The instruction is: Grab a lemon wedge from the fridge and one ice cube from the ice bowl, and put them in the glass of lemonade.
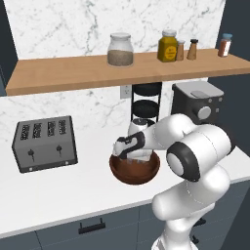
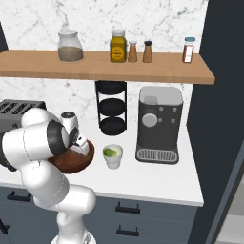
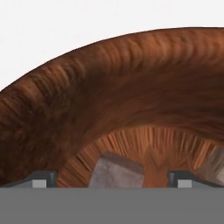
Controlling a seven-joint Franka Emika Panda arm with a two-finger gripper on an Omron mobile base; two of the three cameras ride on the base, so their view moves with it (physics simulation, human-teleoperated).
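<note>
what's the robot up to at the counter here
The arm has its gripper down inside the wooden ice bowl, open, with one ice cube lying between the fingertips on the bowl's floor. Nothing is gripped yet. A second cube sits off to one side. The glass of lemonade stands on the counter beside the bowl, with something green, perhaps the lemon wedge, already in it.
</note>
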